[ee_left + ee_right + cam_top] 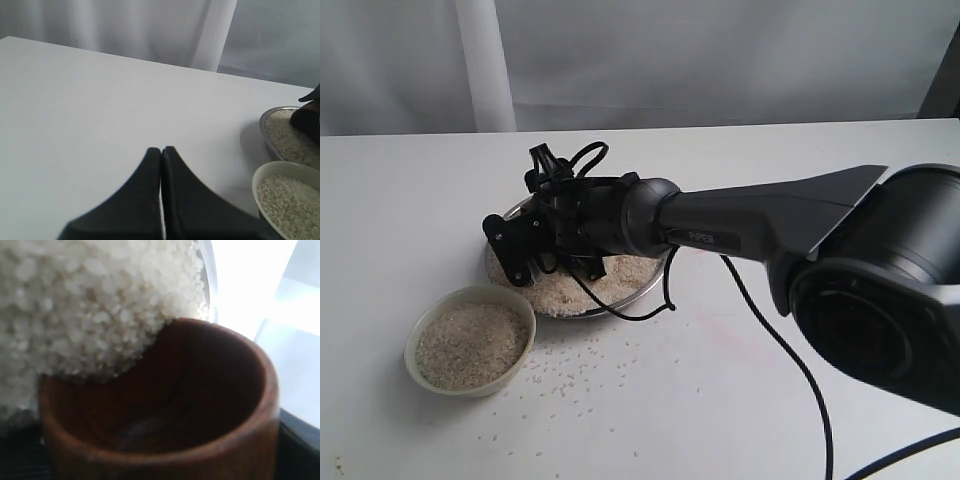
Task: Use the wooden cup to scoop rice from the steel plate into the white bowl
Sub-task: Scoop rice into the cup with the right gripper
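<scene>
The steel plate [582, 313] lies left of the table's middle with a layer of rice [620, 275] in it. My right gripper [525, 250] reaches across and sits low over the plate's left part, hiding the cup in the exterior view. In the right wrist view the wooden cup [200, 390] fills the frame, gripped, its dark mouth pressed sideways against a heap of rice [90, 305]. The white bowl [470, 291] stands in front of the plate on the left, holding rice [472, 345]. My left gripper [161, 150] hovers shut over bare table, left of the bowl [257, 177] and plate [263, 131].
Loose grains [580, 375] are scattered on the white table in front of the plate and bowl. A black cable [790, 350] trails from the right arm across the table. A pale curtain hangs behind the table's far edge.
</scene>
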